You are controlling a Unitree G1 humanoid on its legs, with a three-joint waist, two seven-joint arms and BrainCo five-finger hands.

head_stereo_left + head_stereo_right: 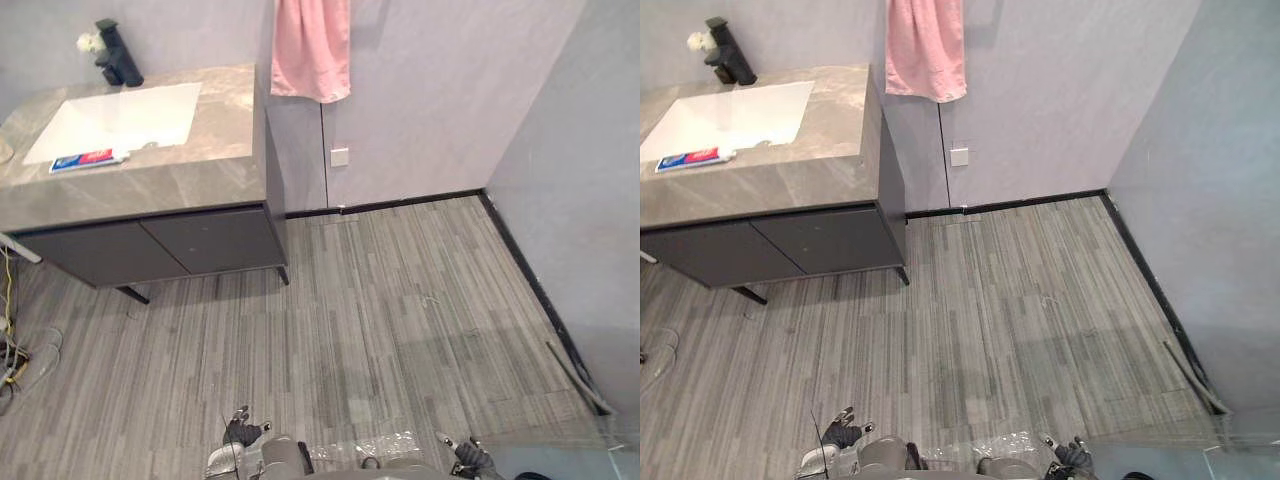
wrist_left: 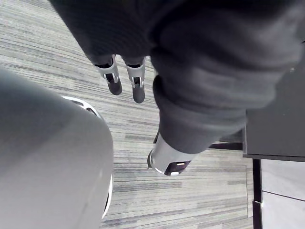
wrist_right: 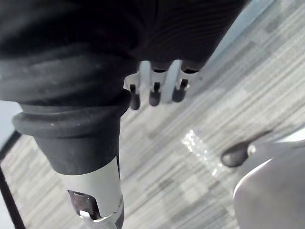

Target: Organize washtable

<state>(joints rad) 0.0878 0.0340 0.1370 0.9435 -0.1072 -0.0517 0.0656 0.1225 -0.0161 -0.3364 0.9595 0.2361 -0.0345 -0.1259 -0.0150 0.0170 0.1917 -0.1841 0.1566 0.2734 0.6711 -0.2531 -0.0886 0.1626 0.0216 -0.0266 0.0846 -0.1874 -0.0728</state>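
At the far left, the washtable (image 1: 215, 165) carries a white sink (image 1: 120, 118), a dark tap (image 1: 118, 58) behind it and a tube (image 1: 88, 159), perhaps toothpaste, lying loose on the sink's near rim, likely the thing to tidy. Right of it a pink towel (image 1: 312, 50) hangs on the wall. Near, low over the floor, the left hand (image 1: 243, 432) and right hand (image 1: 468, 456) hang with fingers loosely straight, holding nothing, well apart from the washtable.

A pink towel (image 1: 311, 50) hangs on the far wall above a white wall socket (image 1: 340, 157), and black skirting (image 1: 400, 204) edges the grey plank floor (image 1: 380, 300).
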